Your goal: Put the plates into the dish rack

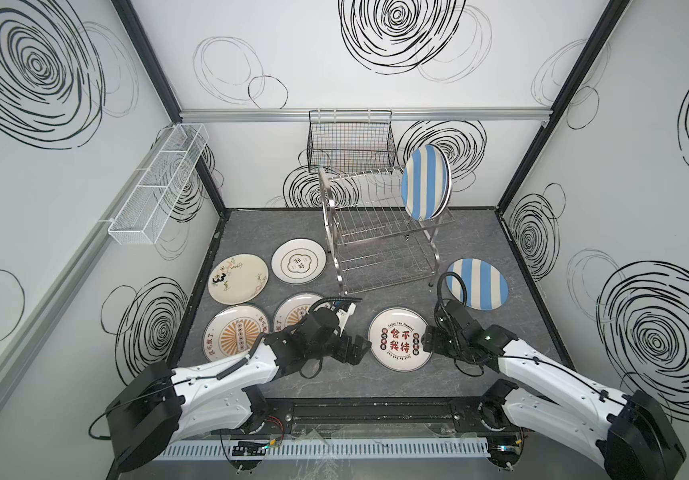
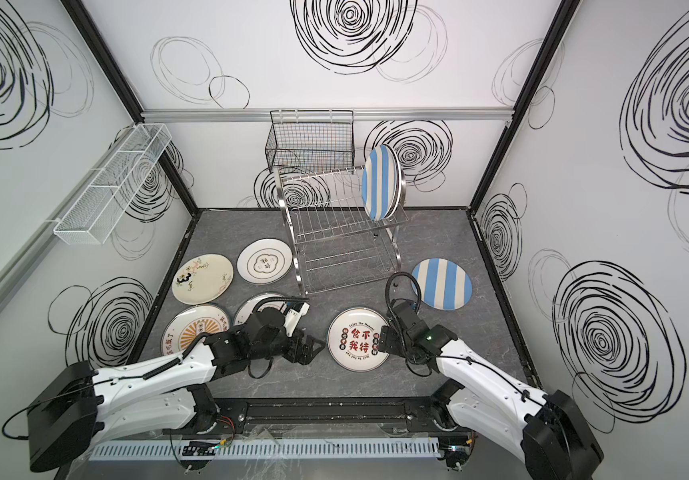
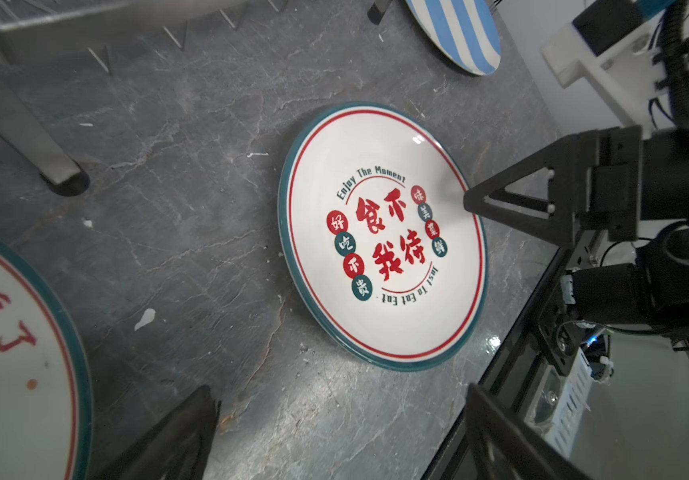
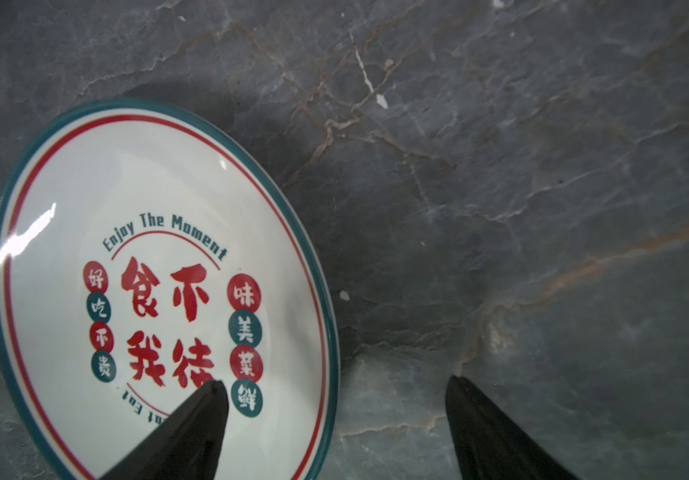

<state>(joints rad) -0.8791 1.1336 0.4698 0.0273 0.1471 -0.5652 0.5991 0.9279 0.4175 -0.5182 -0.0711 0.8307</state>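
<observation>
A green-rimmed white plate (image 1: 400,338) with red characters lies flat on the grey table. My right gripper (image 4: 336,381) is open astride its right rim: one finger over the plate, the other over the table. My left gripper (image 3: 338,390) is open and empty, just left of that plate. The dish rack (image 1: 376,232) holds one blue-striped plate (image 1: 425,183) upright at its right end. Another striped plate (image 1: 477,283) lies right of the rack. A cream plate (image 1: 238,278), a white plate (image 1: 299,261) and two orange sunburst plates (image 1: 234,336) lie at the left; my left arm partly hides one.
A black wire basket (image 1: 351,141) hangs on the back wall above the rack. A long white mesh basket (image 1: 160,183) hangs on the left wall. A black rail (image 1: 359,411) runs along the table's front edge. Walls close three sides.
</observation>
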